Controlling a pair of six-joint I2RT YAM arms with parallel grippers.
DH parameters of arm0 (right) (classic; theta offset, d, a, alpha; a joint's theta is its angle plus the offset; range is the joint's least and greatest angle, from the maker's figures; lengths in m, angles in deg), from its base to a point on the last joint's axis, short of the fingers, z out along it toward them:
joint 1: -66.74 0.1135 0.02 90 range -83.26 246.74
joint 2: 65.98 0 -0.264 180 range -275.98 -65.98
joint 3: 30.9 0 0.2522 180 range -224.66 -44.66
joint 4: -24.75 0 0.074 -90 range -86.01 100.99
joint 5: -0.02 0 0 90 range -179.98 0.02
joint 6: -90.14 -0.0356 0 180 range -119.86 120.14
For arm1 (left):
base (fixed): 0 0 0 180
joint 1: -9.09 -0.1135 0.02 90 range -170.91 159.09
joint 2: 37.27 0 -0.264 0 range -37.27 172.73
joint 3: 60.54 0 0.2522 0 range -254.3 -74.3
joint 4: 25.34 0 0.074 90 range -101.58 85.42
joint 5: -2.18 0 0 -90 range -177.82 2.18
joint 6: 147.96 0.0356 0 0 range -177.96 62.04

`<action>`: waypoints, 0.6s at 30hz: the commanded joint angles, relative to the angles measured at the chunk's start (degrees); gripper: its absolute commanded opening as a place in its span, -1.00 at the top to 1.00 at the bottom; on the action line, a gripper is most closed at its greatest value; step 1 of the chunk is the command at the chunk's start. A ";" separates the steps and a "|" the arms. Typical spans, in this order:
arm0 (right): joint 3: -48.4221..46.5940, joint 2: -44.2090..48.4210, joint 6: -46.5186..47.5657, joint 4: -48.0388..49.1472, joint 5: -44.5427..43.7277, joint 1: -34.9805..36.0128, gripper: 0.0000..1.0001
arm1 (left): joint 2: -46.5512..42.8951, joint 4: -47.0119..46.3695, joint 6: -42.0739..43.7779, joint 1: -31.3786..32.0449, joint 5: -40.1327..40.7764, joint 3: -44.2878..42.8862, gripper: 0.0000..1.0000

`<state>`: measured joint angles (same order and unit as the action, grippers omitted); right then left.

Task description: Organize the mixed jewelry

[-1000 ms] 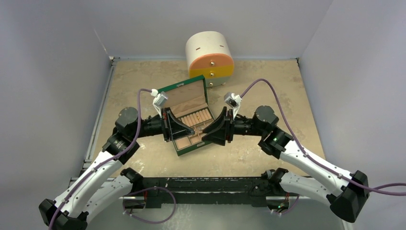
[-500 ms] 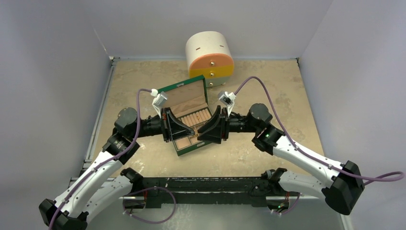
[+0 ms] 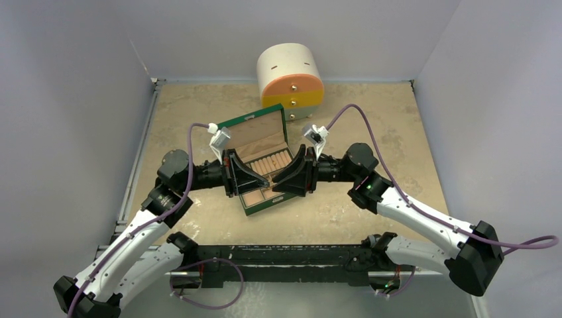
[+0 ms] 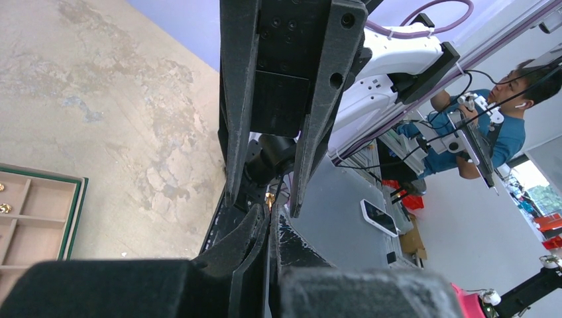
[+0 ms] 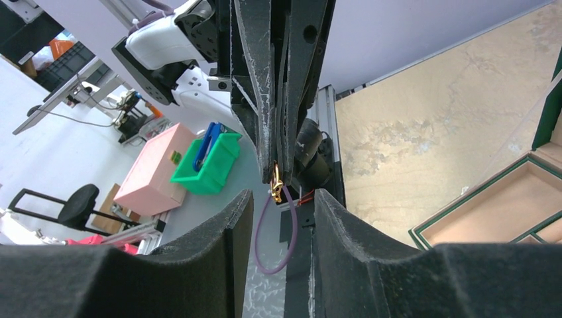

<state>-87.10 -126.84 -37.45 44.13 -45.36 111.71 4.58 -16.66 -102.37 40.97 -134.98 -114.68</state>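
My left gripper [image 3: 266, 179] is shut on a tiny gold-coloured piece [image 4: 270, 197] and holds it at its fingertips above the open green box [image 3: 249, 120]. My right gripper [image 3: 276, 183] faces it tip to tip, open, with its fingers [image 4: 233, 99] either side of the left tips. In the right wrist view the gold piece [image 5: 276, 178] hangs from the left gripper's tips just beyond my open right gripper [image 5: 283, 193]. Another small gold piece [image 4: 4, 207] lies in a box compartment. The chain and the hoop are not in view.
A round white cabinet [image 3: 290, 75] with orange and yellow drawers stands at the back of the table. The box's raised lid [image 3: 257, 132] is behind both grippers. Grey walls enclose the table on the left, back and right.
My right gripper has moved left towards the left gripper, and its open fingers now flank the left tips. The left gripper has stayed put with the gold piece.
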 commanded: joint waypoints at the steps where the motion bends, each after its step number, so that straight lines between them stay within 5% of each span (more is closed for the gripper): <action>1: -3.02 0.55 -0.16 4.33 0.56 -0.12 0.18 | -0.62 -2.87 -0.41 -0.07 -0.52 0.55 1.00; 18: -2.22 -0.22 -0.72 6.41 0.65 -0.10 0.37 | -0.89 -3.09 -0.60 -0.06 0.35 0.91 1.00</action>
<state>-87.18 -126.86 -37.84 46.75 -45.39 111.71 4.23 -16.66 -102.43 40.97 -134.93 -113.74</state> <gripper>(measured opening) 0.319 0.012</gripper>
